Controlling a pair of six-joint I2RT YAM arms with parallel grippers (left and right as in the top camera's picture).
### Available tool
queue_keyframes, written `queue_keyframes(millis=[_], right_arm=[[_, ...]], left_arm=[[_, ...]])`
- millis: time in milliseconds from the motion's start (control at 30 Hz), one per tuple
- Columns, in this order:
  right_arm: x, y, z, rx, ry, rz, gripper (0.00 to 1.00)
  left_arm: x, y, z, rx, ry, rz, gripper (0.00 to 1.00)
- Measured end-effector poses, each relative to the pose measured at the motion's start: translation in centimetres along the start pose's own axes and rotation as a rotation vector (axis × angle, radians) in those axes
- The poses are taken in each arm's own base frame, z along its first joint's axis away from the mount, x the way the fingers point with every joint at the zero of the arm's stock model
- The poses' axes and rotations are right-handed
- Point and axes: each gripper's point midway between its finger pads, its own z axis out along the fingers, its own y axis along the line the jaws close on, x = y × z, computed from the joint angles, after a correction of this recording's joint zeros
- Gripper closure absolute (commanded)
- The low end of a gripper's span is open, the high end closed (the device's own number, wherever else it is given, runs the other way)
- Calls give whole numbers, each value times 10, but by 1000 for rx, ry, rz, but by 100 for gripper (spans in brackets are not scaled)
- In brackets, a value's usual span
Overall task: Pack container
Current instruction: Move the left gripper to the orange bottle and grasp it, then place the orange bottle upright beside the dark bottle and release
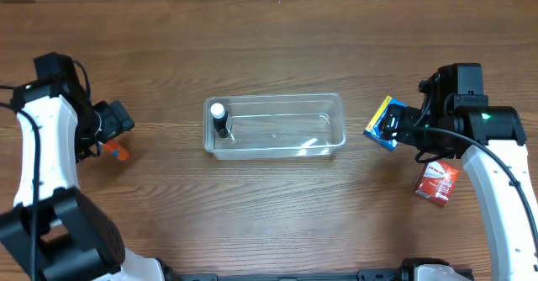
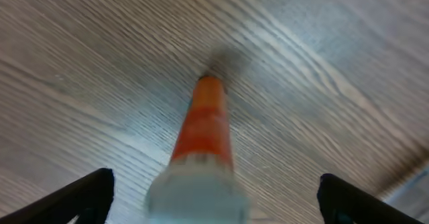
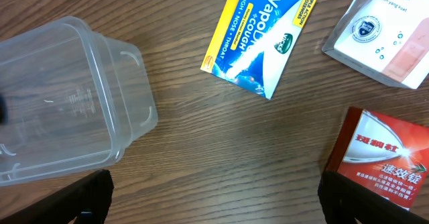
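The clear container [image 1: 334, 104] lies at the table's middle, with a small dark bottle with a white cap [image 1: 219, 119] standing in its left end. My left gripper [image 1: 108, 138] is open around an orange tube with a white cap [image 2: 203, 133] that stands upright on the table, its jaws [image 2: 214, 198] wide on either side. My right gripper [image 1: 397, 129] is open and empty [image 3: 214, 196] over bare wood, between the container's right end [image 3: 100, 110] and a red box [image 3: 385, 157]. A blue and yellow cough box [image 3: 261, 36] lies just beyond it.
A white box [image 3: 389, 29] lies at the far right in the right wrist view. The red box also shows in the overhead view [image 1: 437, 182], near the right arm. The orange tube [image 1: 118, 153] stands far left of the container.
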Motion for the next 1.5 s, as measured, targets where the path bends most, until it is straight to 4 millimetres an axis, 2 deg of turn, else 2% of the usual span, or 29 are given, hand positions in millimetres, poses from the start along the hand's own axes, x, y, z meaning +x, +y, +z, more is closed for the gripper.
queue_keyframes(millis=[67,167,200,333,500,633,700,800,833,933,967,1000,1033,1067,1100,1167,1267,1500], right_arm=[[0,0,0,0,1,0,0],[0,0,0,0,0,0,0],[0,0,0,0,0,0,0],[0,0,0,0,0,-1,0],[0,0,0,0,0,0,0],[0,0,0,0,0,-1,0],[0,0,0,0,0,0,0],[0,0,0,0,0,0,0],[0,0,0,0,0,0,0],[-1,0,0,-1,-5,-1,0],[-1,0,0,-2,-6,-1,0],[-1,0,0,-2,-6,-1,0],[-2,0,0,-2,-6,-1,0],[-1,0,0,-1,-5,-1,0],[-1,0,0,-1,-5,-1,0],[-1,0,0,-2,-5,-1,0],[-1,0,0,-1,-3,-1,0],[0,0,0,0,1,0,0]], left_arm=[[1,-1,11,-5,30,3,14],[-1,-1,14,-5,29,8,38],[-1,-2,13,-3,28,13,43],[-1,-2,14,-1,30,21,61],[-1,-2,14,-2,30,22,70],[1,-2,13,-2,37,27,96],[1,-1,13,-3,36,24,96],[12,-1,7,-15,81,34,96],[13,-8,-3,-12,78,56,96],[23,-51,-61,49,-23,186,96],[38,-81,-100,111,-99,281,96],[54,-103,-125,164,-150,349,96],[67,-116,-141,196,-181,393,96],[90,-136,-155,239,-195,461,96],[107,-147,-157,257,-179,504,96],[128,-162,-153,259,-134,541,96],[142,-175,-132,224,-67,568,96],[139,-196,-65,105,78,567,96]])
